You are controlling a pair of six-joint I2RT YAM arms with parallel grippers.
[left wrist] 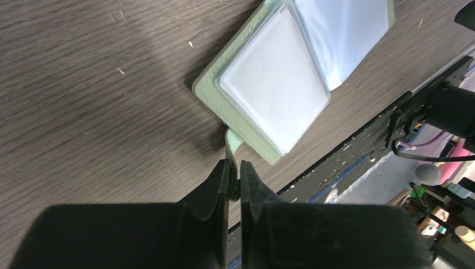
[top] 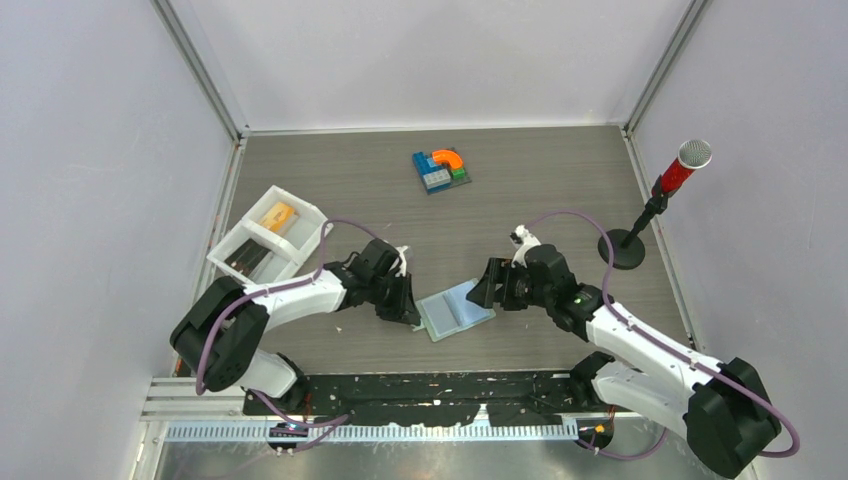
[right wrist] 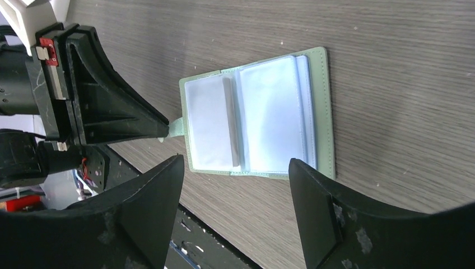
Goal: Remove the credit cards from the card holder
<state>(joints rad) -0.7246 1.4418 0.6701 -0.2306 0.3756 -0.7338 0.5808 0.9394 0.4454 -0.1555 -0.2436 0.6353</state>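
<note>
Card holder (right wrist: pixel 257 115) open, tab (left wrist: pixel 234 140) tight between jaws of left gripper (left wrist: pixel 234 168)

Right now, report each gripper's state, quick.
Left gripper: shut on the closure tab of the card holder.
Right gripper: open, holding nothing.

You see the sage-green folding card holder (right wrist: pixel 257 115) lying open on the dark wood-grain tabletop (right wrist: pixel 403 84), pale blue translucent sleeves facing up. Your right gripper (right wrist: pixel 235 163) hangs just beside it, jaws spread wide. The left gripper (right wrist: pixel 163 128) pinches the holder's small green tab (right wrist: pixel 176 128).
</note>
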